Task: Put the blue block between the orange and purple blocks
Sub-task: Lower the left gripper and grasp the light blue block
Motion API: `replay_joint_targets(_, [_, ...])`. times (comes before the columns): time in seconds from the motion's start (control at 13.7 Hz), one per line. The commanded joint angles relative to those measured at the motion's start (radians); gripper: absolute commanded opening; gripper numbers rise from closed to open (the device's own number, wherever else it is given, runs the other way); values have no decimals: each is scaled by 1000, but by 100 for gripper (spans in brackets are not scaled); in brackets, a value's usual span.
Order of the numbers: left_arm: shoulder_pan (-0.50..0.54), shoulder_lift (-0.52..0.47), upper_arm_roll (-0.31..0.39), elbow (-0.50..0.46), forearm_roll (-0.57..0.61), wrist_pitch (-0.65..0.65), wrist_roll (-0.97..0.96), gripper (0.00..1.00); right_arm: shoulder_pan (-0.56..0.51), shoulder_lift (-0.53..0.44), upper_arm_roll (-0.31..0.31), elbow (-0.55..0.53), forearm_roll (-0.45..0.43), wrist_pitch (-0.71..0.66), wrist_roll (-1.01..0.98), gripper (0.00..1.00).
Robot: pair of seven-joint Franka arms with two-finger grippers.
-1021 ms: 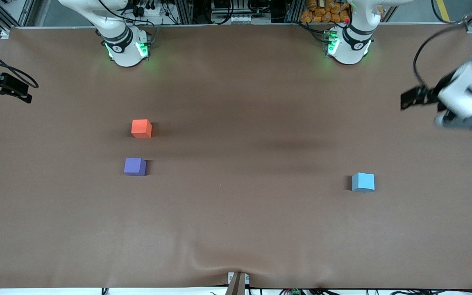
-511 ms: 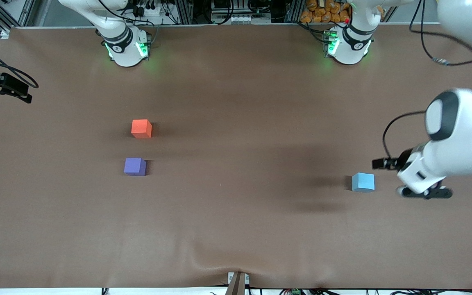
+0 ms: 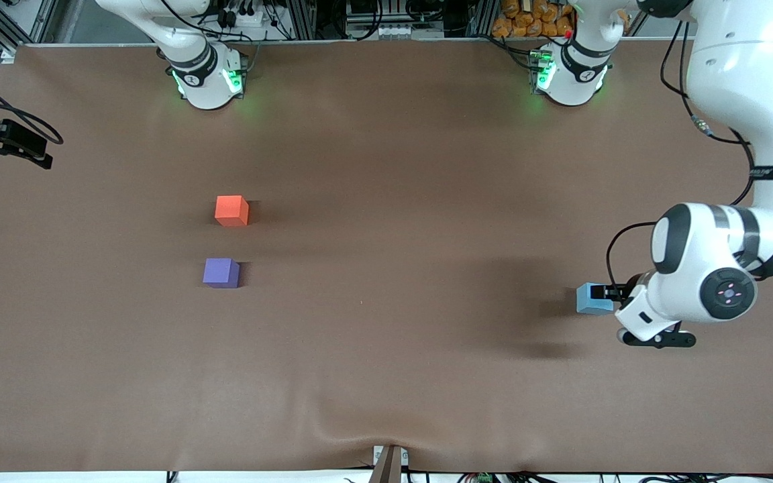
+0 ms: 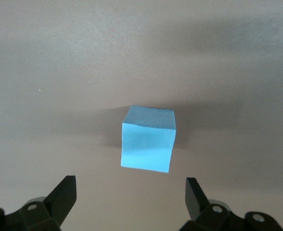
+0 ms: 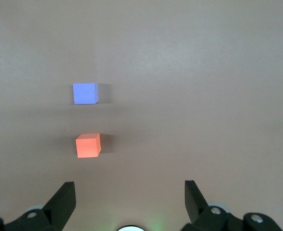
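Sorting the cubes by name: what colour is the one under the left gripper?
Light sky blue, clearest in the left wrist view.

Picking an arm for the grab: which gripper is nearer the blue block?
Left. The left gripper hangs open right beside the blue block; the right gripper waits at the table's edge by the right arm's end.

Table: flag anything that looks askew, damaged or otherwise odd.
Nothing serious. The brown table cover is puckered into a wrinkle at the edge nearest the front camera. The blue block, orange block and purple block sit flat and intact.
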Motion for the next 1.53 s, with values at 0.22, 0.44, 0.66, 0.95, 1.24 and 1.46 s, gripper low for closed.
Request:
replay_joint_targets(0.22, [2, 93, -4, 11, 12, 68, -12, 100, -12, 4, 6, 15, 17, -12, 2, 100])
replay_joint_targets(0.44, [0, 122, -4, 10, 8, 104, -14, 100, -12, 4, 6, 15, 17, -12, 2, 100])
replay_joint_targets(0.66, [2, 148, -4, 11, 10, 111, -12, 100, -12, 6, 6, 15, 17, -10, 2, 100])
replay_joint_targets(0.95, [-5, 148, -4, 5, 8, 111, -17, 10, -12, 6, 6, 15, 17, -12, 2, 100])
replay_joint_targets(1.24, [-12, 117, -15, 13, 13, 100, -12, 0, -12, 6, 6, 15, 17, -9, 2, 100])
replay_joint_targets(1.46, [-66, 67, -50, 19, 8, 51, -96, 0, -12, 6, 6, 15, 17, -10, 2, 100])
